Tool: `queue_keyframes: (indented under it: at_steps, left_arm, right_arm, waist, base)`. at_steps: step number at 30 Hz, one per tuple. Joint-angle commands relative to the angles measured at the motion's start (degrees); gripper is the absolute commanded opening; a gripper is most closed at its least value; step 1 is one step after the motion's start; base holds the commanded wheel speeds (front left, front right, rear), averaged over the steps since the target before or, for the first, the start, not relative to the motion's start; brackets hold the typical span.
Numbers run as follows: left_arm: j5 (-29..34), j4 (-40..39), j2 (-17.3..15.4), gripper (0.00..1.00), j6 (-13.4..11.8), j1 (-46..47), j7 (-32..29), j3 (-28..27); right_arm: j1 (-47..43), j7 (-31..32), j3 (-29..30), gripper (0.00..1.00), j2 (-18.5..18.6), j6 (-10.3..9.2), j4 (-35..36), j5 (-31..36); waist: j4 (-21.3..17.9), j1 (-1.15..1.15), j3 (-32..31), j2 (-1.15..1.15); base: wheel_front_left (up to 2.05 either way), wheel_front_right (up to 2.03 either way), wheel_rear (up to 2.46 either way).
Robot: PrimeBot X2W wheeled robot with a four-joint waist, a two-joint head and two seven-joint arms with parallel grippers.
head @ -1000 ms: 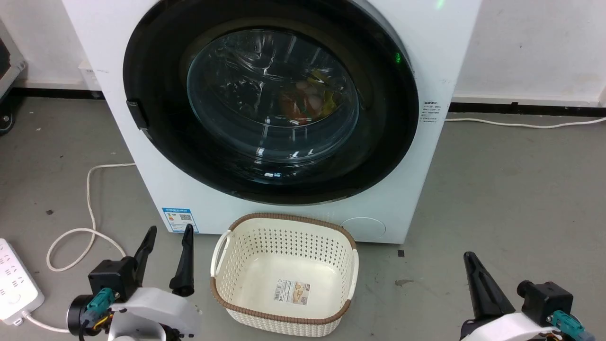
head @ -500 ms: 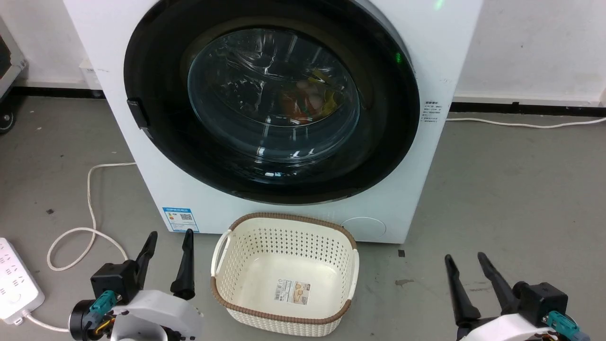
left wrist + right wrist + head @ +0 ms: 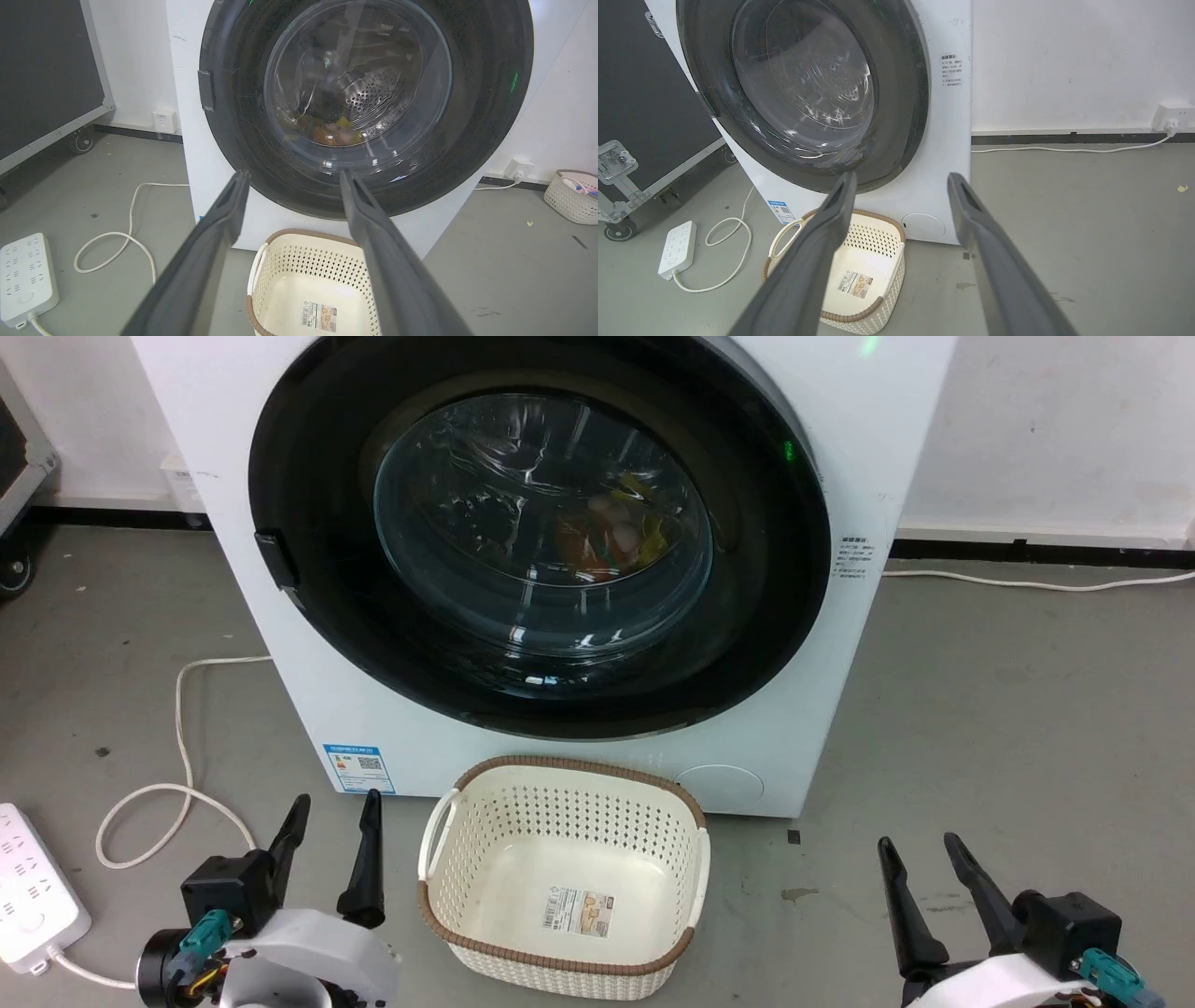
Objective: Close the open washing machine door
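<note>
Black and glossy, the rim of the washing machine door [image 3: 537, 537] lies flat against the white front of the washing machine [image 3: 420, 747], and through its clear glass centre some coloured laundry is visible in the steel drum. In the right wrist view I see no gap between rim and front, so I judge the closing itself is done and the step in hand is only the rest position after it. Whether the latch has really caught, the pictures cannot tell.

The left pincer [image 3: 336, 798] hangs low over the grey floor [image 3: 1008, 709], just beside the cream perforated basket [image 3: 560, 765], its two fingers moderately apart and holding nothing. The right pincer [image 3: 918, 843] is on the other side of the basket, also parted and empty. Both are well apart from the door.

The next move, in my opinion, calls for little: a check of the latch and, if the door is loose, a firm flat push on the rim near the small black handle [image 3: 271, 560]
</note>
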State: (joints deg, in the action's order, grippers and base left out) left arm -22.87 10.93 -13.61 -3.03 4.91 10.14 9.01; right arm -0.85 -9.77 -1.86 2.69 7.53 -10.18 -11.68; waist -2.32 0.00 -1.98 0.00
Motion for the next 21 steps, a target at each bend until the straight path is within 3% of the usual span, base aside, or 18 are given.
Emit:
queue_keyframes:
  at_steps: [1,8,9,21]
  left_arm:
    - [-0.07,0.22,-0.38,1.0,-0.28,0.35,0.38,0.16]
    - [-0.1,0.59,-0.81,1.0,-0.25,0.55,0.52,0.47]
    - [-0.03,0.57,-0.56,0.0,-0.1,0.04,0.1,0.37]
    - [1.3,-0.08,0.18,0.0,0.19,-0.25,-0.61,-0.16]
  right_arm:
    - [0.37,-0.45,0.06,1.0,0.19,-0.04,-0.12,-0.23]
    - [0.5,-0.56,-0.01,1.0,0.19,-0.04,-0.2,-0.26]
    - [0.03,-0.25,-0.04,0.0,0.0,0.0,-0.1,-0.01]
    - [0.07,0.43,0.04,0.0,0.0,0.0,0.5,0.68]
  waist:
    - [-0.02,0.0,-0.05,0.0]
    - [0.0,0.0,-0.07,0.0]
    - [0.0,0.0,-0.07,0.0]
    - [0.14,0.0,0.05,0.0]
  base:
    - [0.0,0.0,0.0]
    - [0.0,0.0,0.0]
    - [0.0,0.0,0.0]
    - [0.0,0.0,0.0]
